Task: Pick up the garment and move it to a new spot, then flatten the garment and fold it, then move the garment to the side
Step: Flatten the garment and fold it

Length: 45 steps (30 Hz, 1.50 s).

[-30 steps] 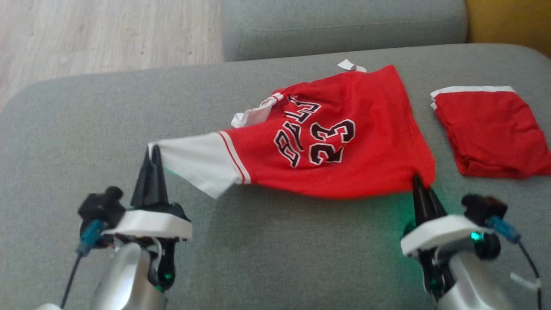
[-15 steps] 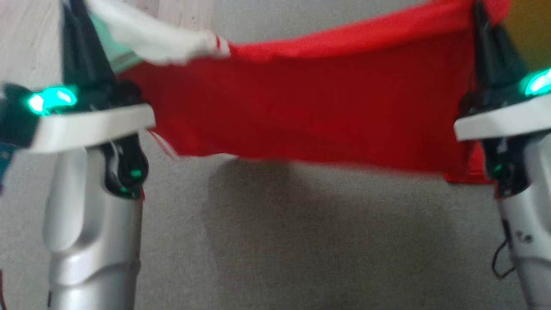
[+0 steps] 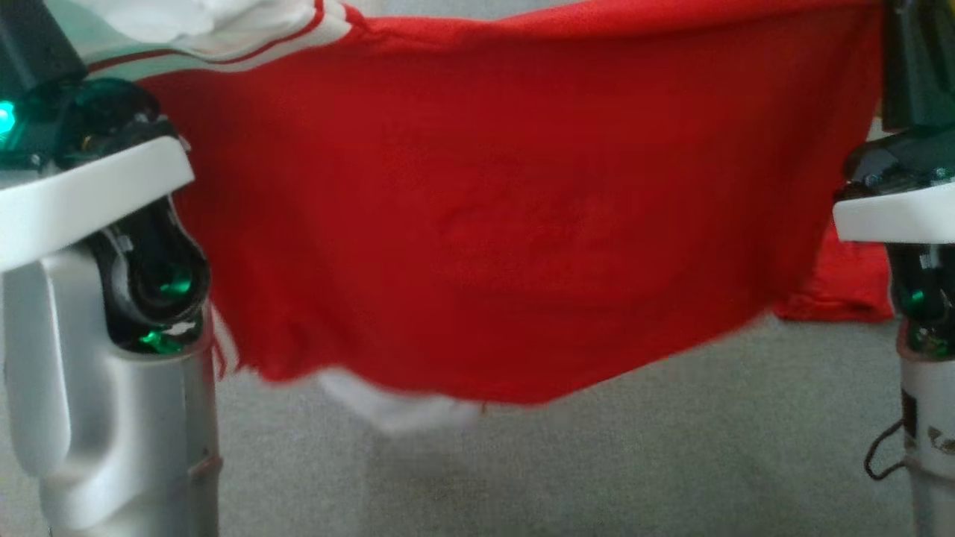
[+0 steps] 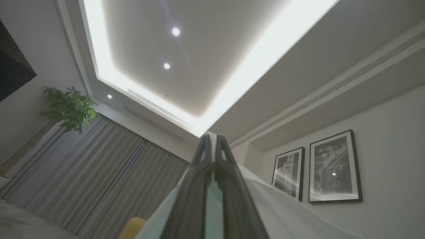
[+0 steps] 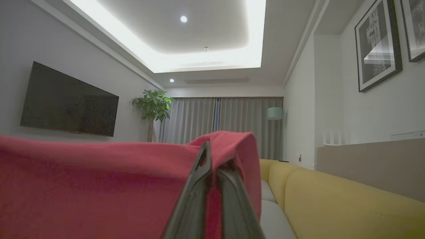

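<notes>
Viewing from head camera: a red garment with white striped trim (image 3: 485, 224) hangs as a broad sheet between the two arms, lifted off the grey upholstered cushion (image 3: 671, 462).
Left gripper, head view: the left gripper (image 3: 33, 45) sits at the top left edge, and the white-trimmed corner runs up to it. The frame cuts off its tips, so its closure cannot be read here.
Right gripper, head view: the right gripper (image 3: 914, 67) sits at the top right, with the red corner leading to it. Its tips are likewise cut off.
Lower edge: it sags toward the cushion, with a blurred white flap (image 3: 403, 410) lowest. Contact with the cushion cannot be determined.
Other item: a folded red cloth (image 3: 843, 294) lies on the cushion at the far right, behind the sheet.
Left wrist view: the dark fingers (image 4: 194, 192) are pressed together on white fabric and point up toward the lit ceiling (image 4: 186, 49).
Right wrist view: the dark fingers (image 5: 192, 199) are clamped on red fabric that drapes over the tips. The garment spreads to that view's left, and a long yellow sofa (image 5: 332, 199) lies beyond.
Governing relation: the garment's long axis runs left to right along the held top edge, and the body hangs below both grippers. Neither arm is nearer.
Assessment: this is judged to be the transfer stage. Laying down calls for lowering both ends level and spread, clear of the folded cloth.
</notes>
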Tool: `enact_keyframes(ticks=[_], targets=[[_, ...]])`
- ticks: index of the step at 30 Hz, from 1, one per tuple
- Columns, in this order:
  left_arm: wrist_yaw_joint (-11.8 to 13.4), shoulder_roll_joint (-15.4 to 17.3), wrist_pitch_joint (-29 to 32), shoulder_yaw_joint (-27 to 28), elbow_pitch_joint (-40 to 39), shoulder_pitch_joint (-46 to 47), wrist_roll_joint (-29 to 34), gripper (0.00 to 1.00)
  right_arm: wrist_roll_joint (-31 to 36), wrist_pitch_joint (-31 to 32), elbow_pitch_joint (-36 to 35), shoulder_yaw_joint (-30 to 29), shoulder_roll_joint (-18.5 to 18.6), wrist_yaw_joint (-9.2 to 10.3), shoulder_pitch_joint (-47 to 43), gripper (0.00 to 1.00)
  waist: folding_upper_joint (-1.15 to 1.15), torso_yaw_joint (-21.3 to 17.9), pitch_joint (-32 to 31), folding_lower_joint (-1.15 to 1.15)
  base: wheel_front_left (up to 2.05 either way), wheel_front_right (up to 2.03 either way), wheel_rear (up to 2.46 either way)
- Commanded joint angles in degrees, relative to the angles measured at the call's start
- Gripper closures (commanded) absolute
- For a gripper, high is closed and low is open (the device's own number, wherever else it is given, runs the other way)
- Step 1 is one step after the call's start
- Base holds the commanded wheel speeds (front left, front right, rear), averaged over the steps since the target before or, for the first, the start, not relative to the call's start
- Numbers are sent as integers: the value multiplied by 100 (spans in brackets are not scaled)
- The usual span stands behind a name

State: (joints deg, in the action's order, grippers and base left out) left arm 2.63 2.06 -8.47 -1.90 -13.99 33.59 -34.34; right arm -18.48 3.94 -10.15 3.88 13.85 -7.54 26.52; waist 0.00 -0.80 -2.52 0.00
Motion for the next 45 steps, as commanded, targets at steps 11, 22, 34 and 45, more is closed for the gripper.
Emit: enact_keyframes(ticks=[11, 22, 34, 45], targets=[[90, 621, 794, 268, 1632, 1895, -130, 100, -119, 797, 907, -31, -339, 5, 1483, 100, 0, -123, 1674, 0, 0, 0, 0], [-304, 1208, -249, 339, 5003, 5481, 211, 100, 425, -1041, 4574, 225, -370, 5, 5309, 100, 0, -58, 2892, 0, 0, 0, 0], [-976, 912, -646, -111, 6278, 4846, 314, 100, 149, -1840, 6412, 694, -138, 5, 4844, 100, 0, 312, 2844, 0, 0, 0, 0], [-1010, 853, -652, -390, 5639, 2339, 148, 100, -860, -1235, 6733, 1984, 232, 5, 3215, 100, 0, 491, 2103, 0, 0, 0, 0]])
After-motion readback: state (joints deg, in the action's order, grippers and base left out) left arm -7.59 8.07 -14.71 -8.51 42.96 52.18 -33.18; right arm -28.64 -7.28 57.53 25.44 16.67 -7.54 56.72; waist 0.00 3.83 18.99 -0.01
